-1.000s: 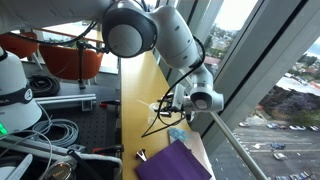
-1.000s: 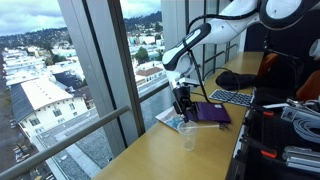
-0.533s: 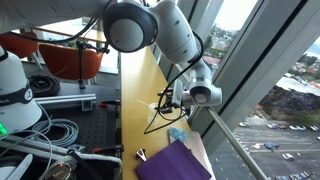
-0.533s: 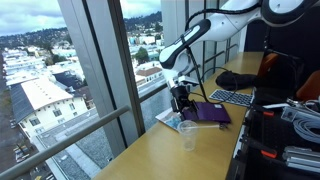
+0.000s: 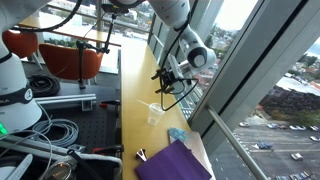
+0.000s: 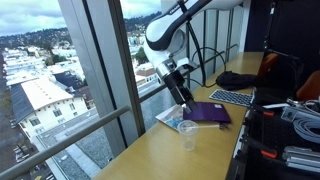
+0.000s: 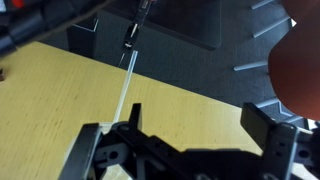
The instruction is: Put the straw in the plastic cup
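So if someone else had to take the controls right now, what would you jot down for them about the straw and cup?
The pincer is open, nothing visibly held, hanging above the table.
The plastic cup stands upright on the table near the purple cloth, roughly below the pincer and not touching it.
The straw shows in the wrist view, a thin straight line running away from the pincer; it is also visible by the plastic cup in the exterior views.
Done: cannot confirm the straw is in the plastic cup.
Left: check the plastic cup; if the straw is not inside, grasp it and drop it in.
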`<state>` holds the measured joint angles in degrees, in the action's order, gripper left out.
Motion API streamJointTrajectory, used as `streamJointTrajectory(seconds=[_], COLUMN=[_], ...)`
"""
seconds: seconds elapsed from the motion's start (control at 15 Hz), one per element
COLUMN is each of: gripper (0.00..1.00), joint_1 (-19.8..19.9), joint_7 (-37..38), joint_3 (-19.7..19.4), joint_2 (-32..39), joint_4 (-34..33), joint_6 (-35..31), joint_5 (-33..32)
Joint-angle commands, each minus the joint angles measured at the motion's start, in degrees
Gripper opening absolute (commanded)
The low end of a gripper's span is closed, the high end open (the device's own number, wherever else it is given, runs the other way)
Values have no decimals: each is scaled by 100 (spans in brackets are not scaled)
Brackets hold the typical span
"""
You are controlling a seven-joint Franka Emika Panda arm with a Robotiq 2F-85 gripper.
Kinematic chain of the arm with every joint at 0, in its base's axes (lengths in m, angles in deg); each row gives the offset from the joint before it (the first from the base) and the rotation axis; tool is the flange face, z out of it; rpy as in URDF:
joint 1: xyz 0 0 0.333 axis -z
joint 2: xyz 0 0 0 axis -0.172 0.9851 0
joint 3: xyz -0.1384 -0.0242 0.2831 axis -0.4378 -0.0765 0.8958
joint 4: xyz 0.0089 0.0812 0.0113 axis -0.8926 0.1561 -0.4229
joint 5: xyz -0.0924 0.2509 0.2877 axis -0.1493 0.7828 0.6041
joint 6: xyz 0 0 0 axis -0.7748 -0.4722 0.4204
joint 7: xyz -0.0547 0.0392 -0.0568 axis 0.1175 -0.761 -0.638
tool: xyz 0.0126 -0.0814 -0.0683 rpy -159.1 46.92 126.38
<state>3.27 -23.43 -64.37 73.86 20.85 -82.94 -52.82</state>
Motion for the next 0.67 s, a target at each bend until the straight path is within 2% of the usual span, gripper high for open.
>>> streamJointTrajectory(seconds=[0.0,0.6], gripper=[100,100], joint_1=[-197,-337], joint_7=[-626,-1673], joint_3=[40,148], joint_2=[-877,-1993], joint_4=[1203,3022], joint_6=[-567,-1916], joint_5=[-658,-2651])
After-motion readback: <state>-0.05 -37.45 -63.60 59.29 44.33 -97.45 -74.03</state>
